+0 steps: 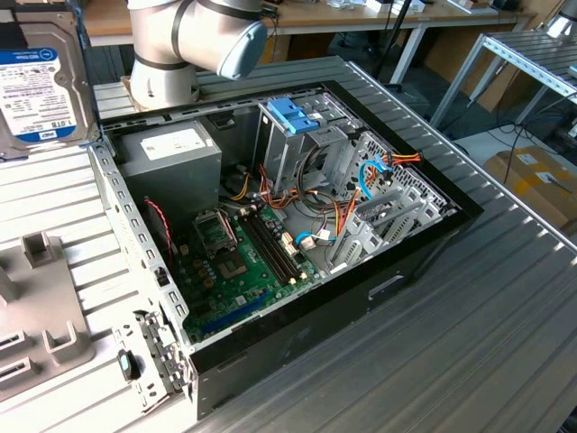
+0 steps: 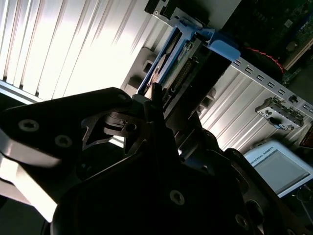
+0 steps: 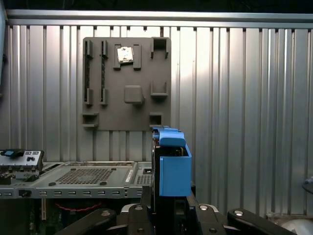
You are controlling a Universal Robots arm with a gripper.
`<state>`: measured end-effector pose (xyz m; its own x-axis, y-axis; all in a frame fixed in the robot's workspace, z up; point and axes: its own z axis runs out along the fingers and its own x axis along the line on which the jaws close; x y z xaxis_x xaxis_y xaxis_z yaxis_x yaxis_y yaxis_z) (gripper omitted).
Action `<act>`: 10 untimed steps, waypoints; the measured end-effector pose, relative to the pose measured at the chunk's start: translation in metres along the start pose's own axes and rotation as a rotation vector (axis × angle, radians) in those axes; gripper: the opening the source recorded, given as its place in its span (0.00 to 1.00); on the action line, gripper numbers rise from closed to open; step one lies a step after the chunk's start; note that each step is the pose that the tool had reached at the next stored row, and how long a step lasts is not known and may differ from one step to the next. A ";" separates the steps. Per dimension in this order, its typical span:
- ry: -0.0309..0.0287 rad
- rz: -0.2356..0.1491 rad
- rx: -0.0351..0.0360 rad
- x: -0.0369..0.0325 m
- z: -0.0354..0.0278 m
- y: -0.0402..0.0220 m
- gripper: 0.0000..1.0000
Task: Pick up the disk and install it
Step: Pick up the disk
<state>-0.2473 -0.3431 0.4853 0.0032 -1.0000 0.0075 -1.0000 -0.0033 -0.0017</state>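
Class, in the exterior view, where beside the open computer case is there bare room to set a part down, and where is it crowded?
Free: the table on the exterior view's right, bordering the black wall of the computer case. Crowded: inside the case, cables tangle between the motherboard and the blue-topped cage; a grey holder plate takes the exterior view's left.

The disk point(image 1: 41, 86) partly beyond the exterior view's left edge.

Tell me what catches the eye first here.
The open computer case, its board and cables bare, fills the middle of the exterior view. The disk looms at that view's upper left; in the first wrist view the gripper holds it with its blue bracket.
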 end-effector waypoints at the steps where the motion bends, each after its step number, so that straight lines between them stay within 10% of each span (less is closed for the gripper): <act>1: -0.0001 0.000 0.0001 0.0000 0.0000 -0.0030 0.35; 10: 0.0000 0.000 0.0001 -0.0001 0.0001 -0.0420 0.35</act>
<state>-0.2053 -0.3429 0.4853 0.0032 -1.0000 0.0075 -1.0000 -0.0033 -0.0018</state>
